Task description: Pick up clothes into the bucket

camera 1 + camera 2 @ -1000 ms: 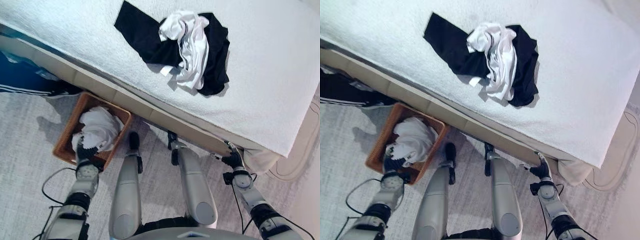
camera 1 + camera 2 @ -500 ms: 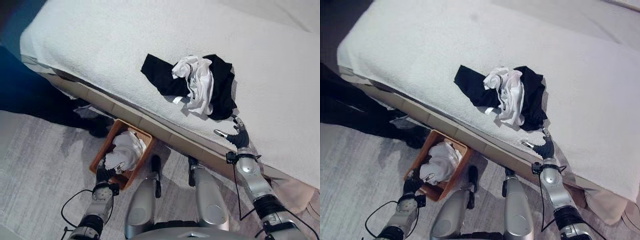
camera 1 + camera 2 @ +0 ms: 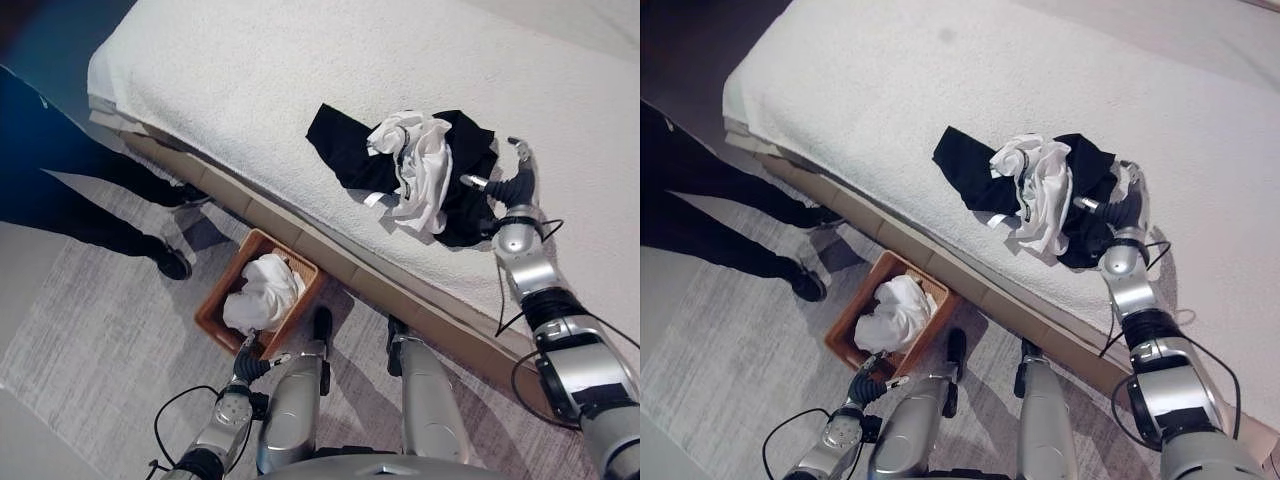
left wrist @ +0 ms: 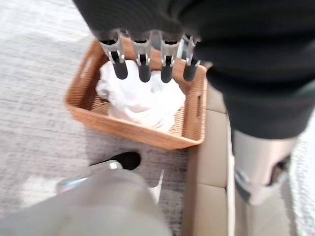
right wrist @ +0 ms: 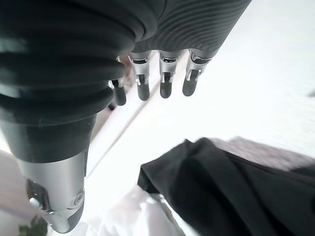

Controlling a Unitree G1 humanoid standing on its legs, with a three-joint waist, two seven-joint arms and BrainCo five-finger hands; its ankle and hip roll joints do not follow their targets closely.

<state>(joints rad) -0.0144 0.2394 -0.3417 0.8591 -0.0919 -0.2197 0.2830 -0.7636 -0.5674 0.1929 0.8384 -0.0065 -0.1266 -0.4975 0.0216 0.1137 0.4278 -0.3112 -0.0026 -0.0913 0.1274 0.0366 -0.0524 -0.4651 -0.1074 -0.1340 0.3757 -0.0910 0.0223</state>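
The right hand [image 3: 513, 183] hangs over the bed [image 3: 250, 80] with its fingers straight and spread, holding nothing, just beside the right side of the pile of clothes [image 3: 420, 175]. That pile, a black garment [image 3: 970, 175] with a white garment [image 3: 1040, 195] crumpled on top, lies near the bed's front edge, roughly midway along it. The basket [image 3: 215, 320] sits on the floor against the bed's side and already holds a bundle of white cloth [image 4: 140, 96]. The left hand [image 4: 147, 61] hovers low near the basket, fingers relaxed and empty.

The step in hand looks like reaching for the next garment. To do it well, the right hand should probably come down onto the thick middle of the pile, where white and black overlap, and close deep into the folds rather than at a thin hem, so the cloth does not slip out on the way. Lifting high enough for trailing fabric to pass the bed's front edge would help before swinging toward the basket. A loose black end may drag or snag.

No brand, label or writing is readable on the clothes or basket.
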